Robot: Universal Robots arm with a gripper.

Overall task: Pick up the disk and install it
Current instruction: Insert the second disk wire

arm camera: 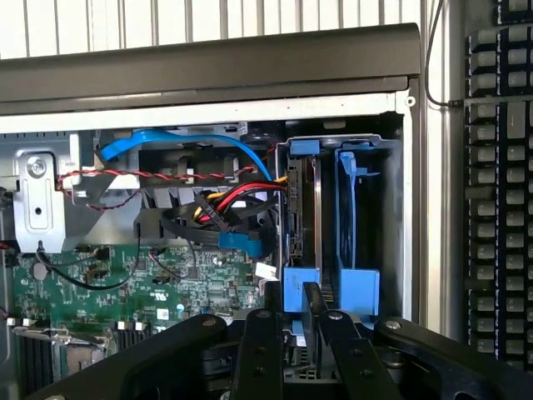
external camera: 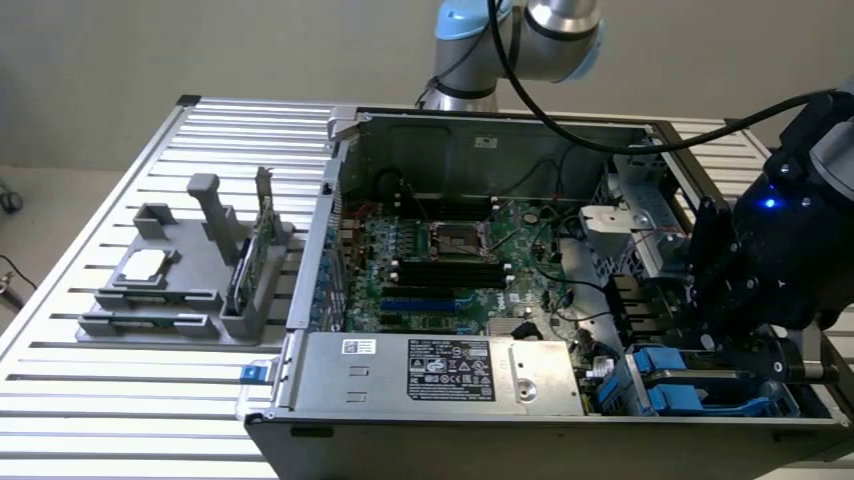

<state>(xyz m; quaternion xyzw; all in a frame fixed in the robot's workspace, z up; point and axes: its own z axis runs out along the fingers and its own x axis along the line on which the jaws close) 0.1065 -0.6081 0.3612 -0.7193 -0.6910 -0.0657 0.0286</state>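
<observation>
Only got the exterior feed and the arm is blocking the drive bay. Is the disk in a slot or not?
Observer: Yes. In the wrist view the disk stands on edge inside a bay slot, with its blue-framed end toward the gripper, which is right at that end.
Operator: Which slot?
Observer: The one nearer the motherboard. The other blue carrier sits in the slot beside it, toward the case's outer wall.
Operator: Cables in the way?
Observer: A red, yellow and black cable bundle runs up to the bay's motherboard side. It does not cross the mouth of the slot.
</observation>
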